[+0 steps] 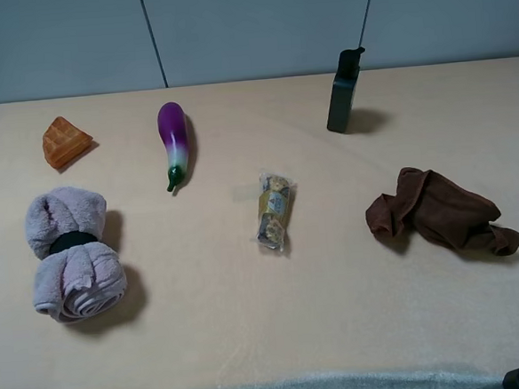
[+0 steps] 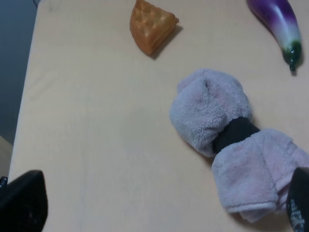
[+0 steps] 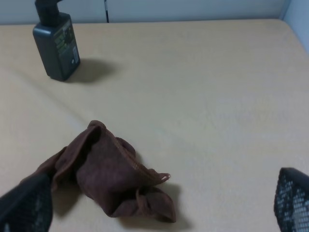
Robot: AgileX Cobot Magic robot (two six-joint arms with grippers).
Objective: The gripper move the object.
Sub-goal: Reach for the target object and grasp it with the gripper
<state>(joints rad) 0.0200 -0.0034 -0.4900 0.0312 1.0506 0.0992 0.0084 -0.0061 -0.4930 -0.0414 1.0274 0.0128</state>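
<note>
The right tool (image 3: 157,210) hung wide open and empty, facing the brown cloth (image 3: 111,179). The left tool (image 2: 159,212), likewise spread, held nothing. The snack packet (image 1: 275,211) lay on the desk (image 1: 250,320) between the eggplant (image 1: 175,140) and the brown cloth, touching neither.

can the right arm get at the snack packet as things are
Probably yes. The right gripper stands open, and the snack packet lies alone in the middle; the brown cloth sits apart on its right, so a reach from above looks free.

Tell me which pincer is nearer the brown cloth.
Right. The right pincer hangs just short of the brown cloth; the left pincer is far off, by the rolled towel.
</note>
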